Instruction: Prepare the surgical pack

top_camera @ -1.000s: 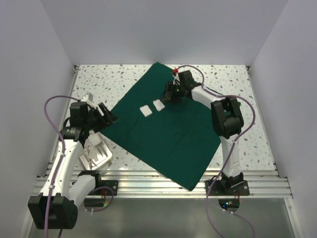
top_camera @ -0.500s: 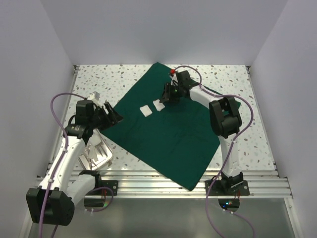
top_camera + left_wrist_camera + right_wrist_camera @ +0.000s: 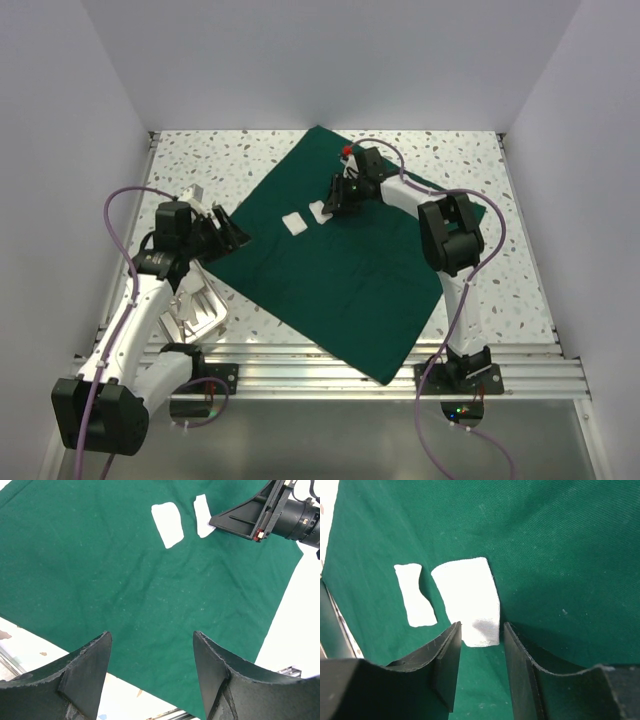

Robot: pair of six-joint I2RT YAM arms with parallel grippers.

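On the speckled table (image 3: pixel 480 200) the green cloth (image 3: pixel 330 290) lies opened out flat as one big sheet, turned like a diamond, with its near corner reaching the front edge between the two arm bases. None of its corners is folded in yet, so the wrapping does not seem to have started.

The steel tray (image 3: pixel 205 312) sits on the bare table at the near left, just off the cloth's left edge and partly under the left arm. What it holds is too small to make out. By my reading it has yet to be moved onto the cloth.

The left gripper (image 3: pixel 152 675) hangs over the cloth's left corner with its fingers spread wide and nothing between them.

The right gripper (image 3: pixel 481 665) is low over the far middle of the cloth. Its fingers are a narrow gap apart and straddle the near end of one white pad (image 3: pixel 465 597), which lies flat. I cannot tell whether they touch it. The second pad (image 3: pixel 415 596) lies just beside the first, apart from it.

So the pack looks early on: cloth spread, two pads laid. Loading the tray and folding the cloth around everything appear to remain.
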